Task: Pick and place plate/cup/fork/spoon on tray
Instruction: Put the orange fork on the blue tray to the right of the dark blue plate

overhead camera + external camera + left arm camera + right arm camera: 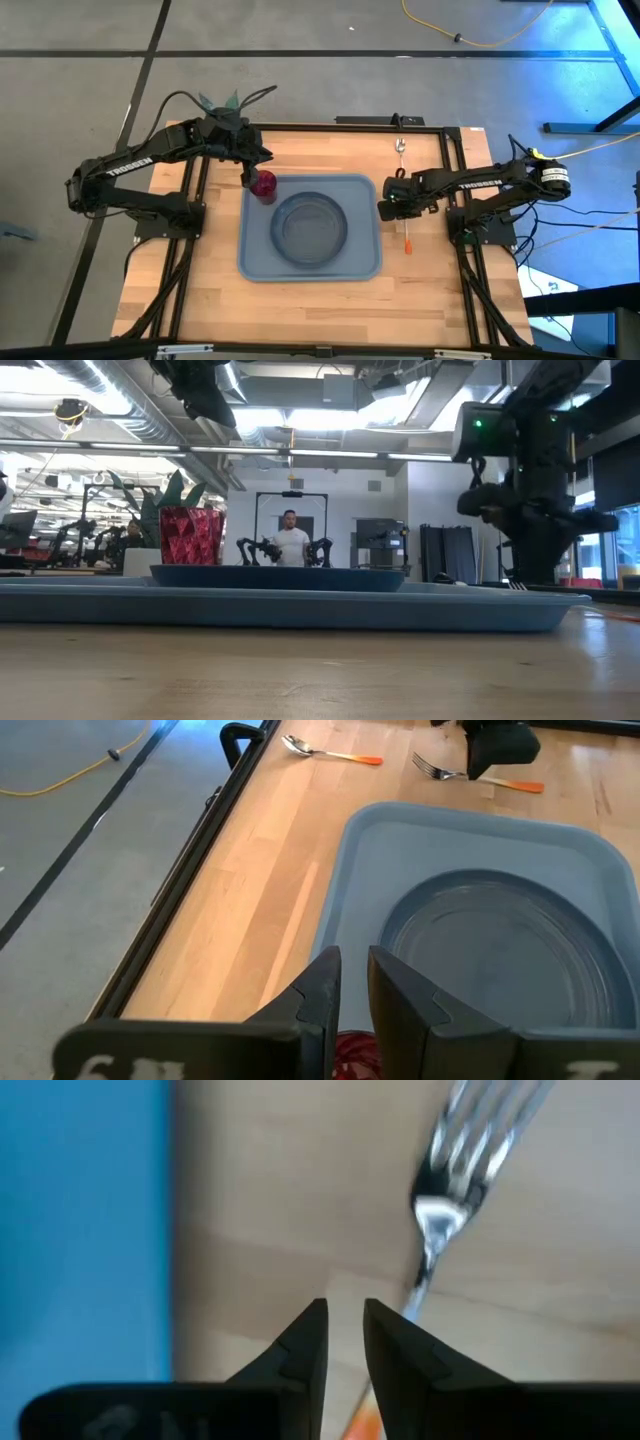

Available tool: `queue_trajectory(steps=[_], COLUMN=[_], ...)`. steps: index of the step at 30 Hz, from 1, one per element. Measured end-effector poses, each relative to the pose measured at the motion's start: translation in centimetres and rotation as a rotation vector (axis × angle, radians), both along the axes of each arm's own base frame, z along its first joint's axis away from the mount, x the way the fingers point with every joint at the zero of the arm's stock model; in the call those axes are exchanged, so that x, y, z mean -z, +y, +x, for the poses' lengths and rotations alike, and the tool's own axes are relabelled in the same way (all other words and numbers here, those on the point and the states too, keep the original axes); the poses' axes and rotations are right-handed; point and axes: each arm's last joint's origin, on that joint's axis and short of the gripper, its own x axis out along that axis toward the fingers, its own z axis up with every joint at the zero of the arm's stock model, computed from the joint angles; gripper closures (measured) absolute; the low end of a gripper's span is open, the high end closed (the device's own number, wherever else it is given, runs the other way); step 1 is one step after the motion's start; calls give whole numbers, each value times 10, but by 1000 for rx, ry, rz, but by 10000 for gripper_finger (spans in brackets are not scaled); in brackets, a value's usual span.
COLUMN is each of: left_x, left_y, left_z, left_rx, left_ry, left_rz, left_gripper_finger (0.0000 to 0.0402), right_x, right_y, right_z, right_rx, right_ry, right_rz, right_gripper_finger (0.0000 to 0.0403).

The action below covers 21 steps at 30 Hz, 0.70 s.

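The light blue-grey tray point(365, 262) lies mid-table with the dark grey-blue plate point(311, 224) flat in it. The dark red cup point(263, 186) stands upright in the tray's far left corner; it also shows in the low view point(190, 535). My left gripper point(250, 168) hangs above the cup, clear of it, with its fingers point(330, 990) almost together. The fork point(455, 1175) lies on the table just right of the tray, its orange handle point(408, 243) toward the near edge. My right gripper point(388, 207) is low beside the fork's neck, fingers almost together. The spoon point(400, 150) lies farther back.
A white pot with a green plant point(222, 101) stands behind the table's far left corner. Black frame rails point(190, 200) run along both sides. Bare wood lies in front of the tray. A person point(291, 540) stands in the room beyond.
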Motion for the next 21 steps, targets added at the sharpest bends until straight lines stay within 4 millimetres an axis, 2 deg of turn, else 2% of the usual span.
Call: queue_trajectory(steps=[13, 21], left_x=[0, 0], left_y=[0, 0], left_z=[0, 0], left_rx=[-22, -15], left_ry=[-9, -9], left_rz=[-27, -25], left_gripper_finger=[355, 355], right_x=[-4, 9], right_y=[0, 0], right_z=[-8, -13], right_rx=[104, 126], right_ry=[108, 99], right_rz=[5, 6], right_gripper_finger=[331, 331])
